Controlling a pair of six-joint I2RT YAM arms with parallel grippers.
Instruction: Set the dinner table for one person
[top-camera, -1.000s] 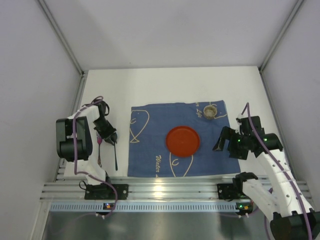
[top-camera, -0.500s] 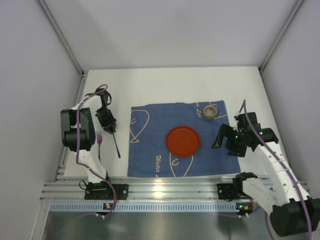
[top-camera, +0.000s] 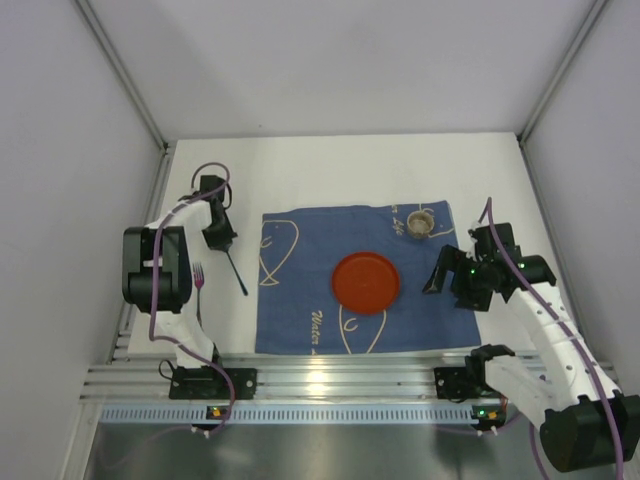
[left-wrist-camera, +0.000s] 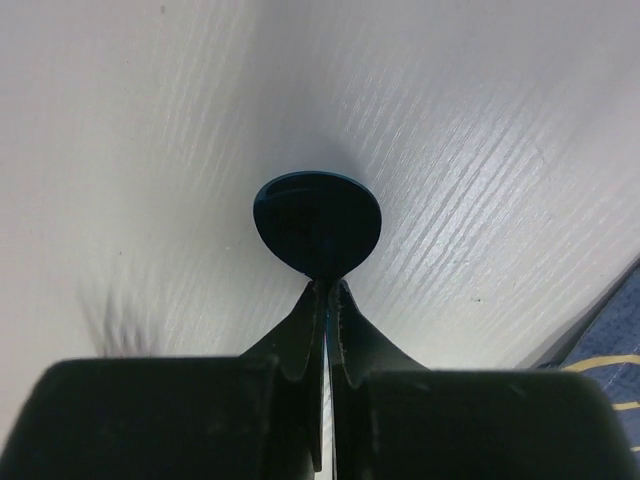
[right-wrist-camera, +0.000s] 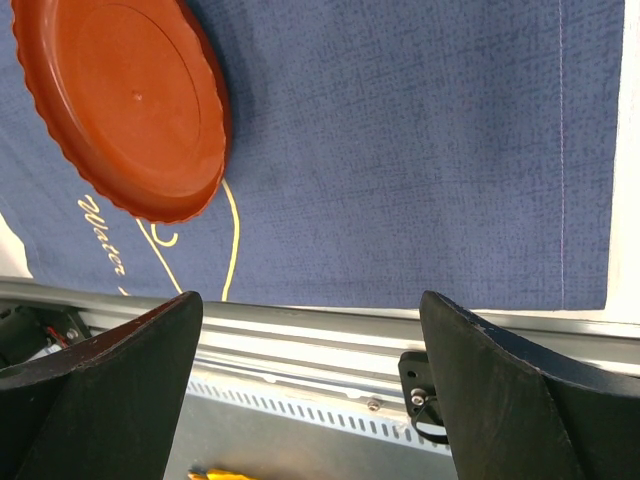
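My left gripper (top-camera: 218, 240) is shut on a dark spoon (top-camera: 238, 276) over the white dinner table (top-camera: 340, 170), left of the blue placemat (top-camera: 300, 300). In the left wrist view the spoon's round bowl (left-wrist-camera: 318, 225) sticks out just past the pinched fingertips of the left gripper (left-wrist-camera: 328, 292). A purple fork (top-camera: 199, 285) lies on the table by the left arm. A red plate (top-camera: 366, 282) sits mid-placemat and a small cup (top-camera: 421, 222) at its far right corner. My right gripper (top-camera: 455, 283) hangs open and empty over the placemat's right edge; in its wrist view, the right gripper (right-wrist-camera: 310, 300), plate (right-wrist-camera: 120, 105) and placemat (right-wrist-camera: 400, 150) show.
The aluminium rail (top-camera: 330, 380) carrying both arm bases runs along the near edge, also visible under the right gripper as the rail (right-wrist-camera: 300, 350). Grey walls close in the table on the left, back and right.
The left gripper has closed tighter on the spoon and carried it away from the near edge, toward the back. The fork stays put. The right arm has shifted slightly back.
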